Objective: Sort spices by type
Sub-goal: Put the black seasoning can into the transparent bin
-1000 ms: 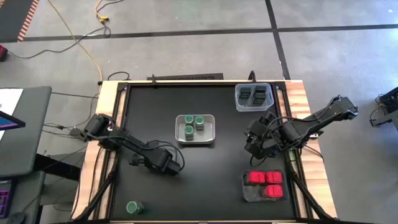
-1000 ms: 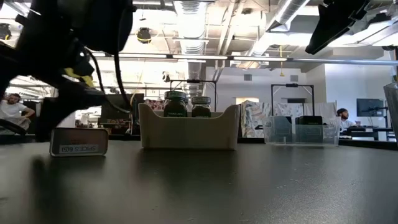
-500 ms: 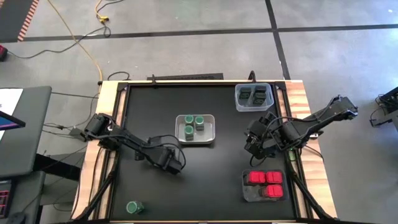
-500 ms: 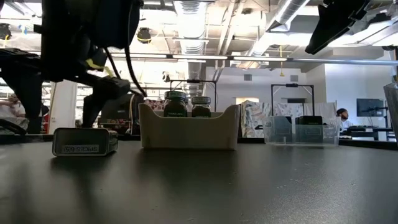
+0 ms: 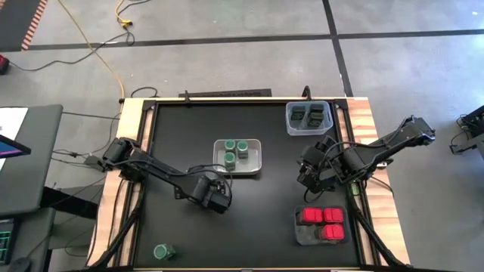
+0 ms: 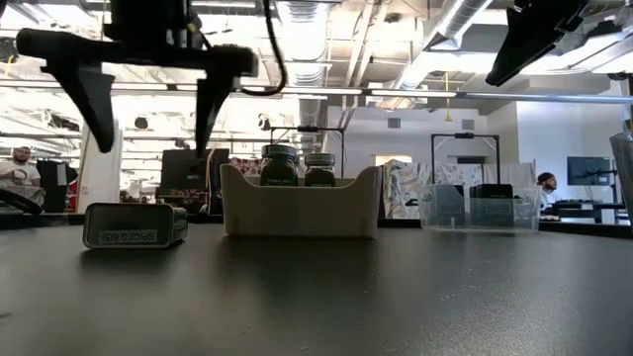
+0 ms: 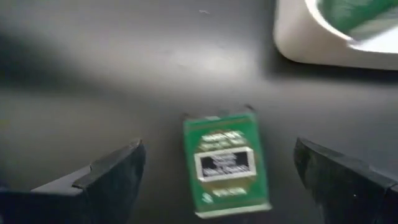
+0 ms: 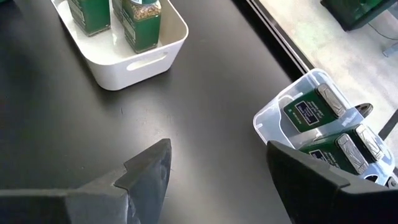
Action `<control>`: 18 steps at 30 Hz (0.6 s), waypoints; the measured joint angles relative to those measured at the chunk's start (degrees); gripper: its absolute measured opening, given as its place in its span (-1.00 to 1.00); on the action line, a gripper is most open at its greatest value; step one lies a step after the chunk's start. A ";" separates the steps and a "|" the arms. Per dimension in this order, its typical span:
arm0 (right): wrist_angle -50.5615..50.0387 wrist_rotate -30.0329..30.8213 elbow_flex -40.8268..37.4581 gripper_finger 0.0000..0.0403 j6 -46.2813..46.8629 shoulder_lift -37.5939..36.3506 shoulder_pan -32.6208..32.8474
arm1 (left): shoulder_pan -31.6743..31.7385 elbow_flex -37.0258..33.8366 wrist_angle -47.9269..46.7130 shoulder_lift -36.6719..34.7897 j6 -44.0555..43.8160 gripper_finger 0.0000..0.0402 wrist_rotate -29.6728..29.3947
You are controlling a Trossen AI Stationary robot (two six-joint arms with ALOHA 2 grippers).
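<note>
A dark tin with a green label [image 7: 227, 165] lies flat on the black table, seen on its side in the low view [image 6: 134, 225]. My left gripper [image 6: 148, 104] hangs open above it, pointing down, one finger on either side and clear of the tin [image 7: 217, 152]. In the high view the left gripper [image 5: 215, 200] hides the tin. My right gripper [image 5: 310, 175] waits open and empty at the table's right [image 8: 217, 165]. A lone green-lidded jar [image 5: 163, 251] stands at the near left.
A white tray [image 5: 255, 155] behind the left gripper holds three green-lidded jars [image 8: 140, 22]. A clear tray [image 5: 308, 130] at the far right holds dark tins [image 8: 311, 109]. A grey tray [image 5: 301, 230] at the near right holds red boxes. People show beyond the table.
My left gripper has risen from beside the tin and gone a little toward the table's right edge. It has turned and now points steeply down over the tin, still open. The tin lies on the table.
</note>
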 joint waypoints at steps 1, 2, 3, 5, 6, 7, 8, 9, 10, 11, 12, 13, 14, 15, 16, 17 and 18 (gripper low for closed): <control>0.00 0.02 0.00 0.46 -0.44 0.00 0.00 | 0.02 0.44 0.56 0.00 -0.08 0.94 0.00; 0.00 0.02 0.00 0.46 -0.54 0.00 0.00 | 0.02 0.56 1.40 0.00 -0.43 0.94 0.01; 0.00 0.02 0.00 0.46 -0.58 0.00 0.00 | 0.02 0.46 2.59 0.00 -0.70 0.94 0.04; 0.00 0.02 0.00 0.46 -0.61 0.00 0.00 | 0.00 -0.36 5.79 0.04 -1.32 0.94 0.25; 0.00 0.02 0.00 0.46 -0.62 0.00 0.00 | -0.04 -0.99 7.84 0.05 -1.63 0.94 0.42; 0.00 0.02 0.00 0.46 -0.61 -0.02 0.00 | -0.25 -1.64 9.76 0.07 -1.66 0.94 0.45; 0.00 0.00 0.00 0.46 -0.61 0.00 0.05 | -0.40 -2.31 11.55 0.09 -1.84 0.94 0.39; -0.01 -0.04 0.00 0.46 -0.61 0.00 0.11 | -0.65 -2.78 12.70 0.11 -2.51 0.94 0.22; -0.02 -0.04 0.00 0.46 -0.61 0.00 0.13 | -0.79 -3.03 12.88 0.15 -3.82 0.94 0.12; -0.02 -0.07 0.00 0.46 -0.61 0.00 0.14 | -0.90 -3.28 12.86 0.15 -5.14 0.94 0.15; -0.02 -0.09 0.00 0.46 -0.63 0.00 0.15 | -0.95 -3.57 12.82 0.15 -5.97 0.94 0.21; -0.02 -0.09 0.00 0.46 -0.71 0.00 0.12 | -0.98 -3.87 12.68 0.15 -6.43 0.94 0.62; -0.01 -0.11 0.00 0.46 -0.92 0.00 0.11 | -1.04 -4.22 12.62 0.15 -6.79 0.94 1.32; -0.02 -0.11 0.00 0.46 -1.02 0.00 0.11 | -1.09 -4.56 12.81 0.15 -7.21 0.94 2.03; -0.02 -0.13 0.00 0.46 -1.04 0.00 0.11 | -1.25 -4.87 13.03 0.15 -7.71 0.94 2.43; -0.01 -0.14 0.00 0.46 -1.04 0.00 0.11 | -1.42 -5.23 13.42 0.15 -8.25 0.94 2.47; -0.02 -0.19 0.00 0.46 -1.06 0.00 0.11 | -1.62 -5.59 13.96 0.15 -8.82 0.94 2.73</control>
